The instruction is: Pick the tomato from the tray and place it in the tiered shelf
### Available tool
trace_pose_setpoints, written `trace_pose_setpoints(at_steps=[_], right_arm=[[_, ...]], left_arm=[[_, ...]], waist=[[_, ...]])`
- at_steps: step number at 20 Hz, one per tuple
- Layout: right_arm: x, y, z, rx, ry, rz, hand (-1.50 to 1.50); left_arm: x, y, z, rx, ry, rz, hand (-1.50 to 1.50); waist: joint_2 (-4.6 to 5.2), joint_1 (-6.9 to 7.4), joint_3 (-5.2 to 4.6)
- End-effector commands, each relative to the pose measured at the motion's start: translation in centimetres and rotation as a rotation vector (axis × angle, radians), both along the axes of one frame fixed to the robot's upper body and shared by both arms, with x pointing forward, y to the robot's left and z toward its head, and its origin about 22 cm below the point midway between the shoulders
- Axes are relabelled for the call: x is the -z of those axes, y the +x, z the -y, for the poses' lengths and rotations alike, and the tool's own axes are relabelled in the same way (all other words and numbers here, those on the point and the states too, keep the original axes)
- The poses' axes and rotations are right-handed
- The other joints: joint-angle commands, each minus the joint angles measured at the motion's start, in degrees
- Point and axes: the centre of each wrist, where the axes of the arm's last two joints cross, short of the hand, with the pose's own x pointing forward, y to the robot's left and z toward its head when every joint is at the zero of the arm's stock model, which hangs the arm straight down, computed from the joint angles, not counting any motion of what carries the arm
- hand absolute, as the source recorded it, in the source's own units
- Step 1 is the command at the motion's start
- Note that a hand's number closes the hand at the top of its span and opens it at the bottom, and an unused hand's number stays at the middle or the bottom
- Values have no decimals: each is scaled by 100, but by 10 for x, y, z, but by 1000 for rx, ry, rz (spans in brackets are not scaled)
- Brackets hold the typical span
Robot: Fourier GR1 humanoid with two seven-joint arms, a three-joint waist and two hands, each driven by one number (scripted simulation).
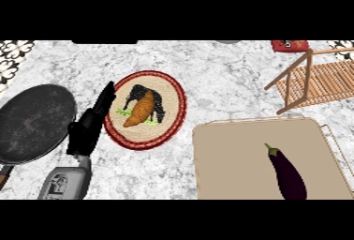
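Observation:
The beige tray (228, 159) lies at the front right and holds a dark purple eggplant (288, 174); I see no tomato on it. The wooden tiered shelf (314, 84) stands at the back right. Past it, a small red thing (290, 45) is cut off by the view's top edge, and I cannot tell what it is. My left hand (88, 127) rests at the left with straight fingers pointing away from me, just beside the left rim of a woven plate, holding nothing. My right hand does not show.
A round woven plate (173, 89) with a red rim sits in the middle, with a golden-brown croissant on it. At the far left lies a black frying pan (31, 124). The counter is grey-white marble.

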Motion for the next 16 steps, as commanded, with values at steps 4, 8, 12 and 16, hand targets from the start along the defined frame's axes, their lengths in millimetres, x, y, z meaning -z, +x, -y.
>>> trace_pose_setpoints(at_steps=[4, 8, 12, 16], right_arm=[[43, 41, 1, 18, -151, 52, 150], [41, 79, -14, -1, -92, 81, 150], [61, 74, 2, -61, 195, 183, 150], [60, 97, 10, -90, 215, 193, 150]], left_arm=[[5, -7, 4, 0, -5, 1, 0], [1, 3, -3, 5, -2, 21, 0], [-4, -7, -4, 9, -12, -3, 0], [9, 5, 2, 7, 14, 8, 0]], waist=[[16, 45, 4], [25, 76, 1], [6, 66, 14], [35, 47, 4]])
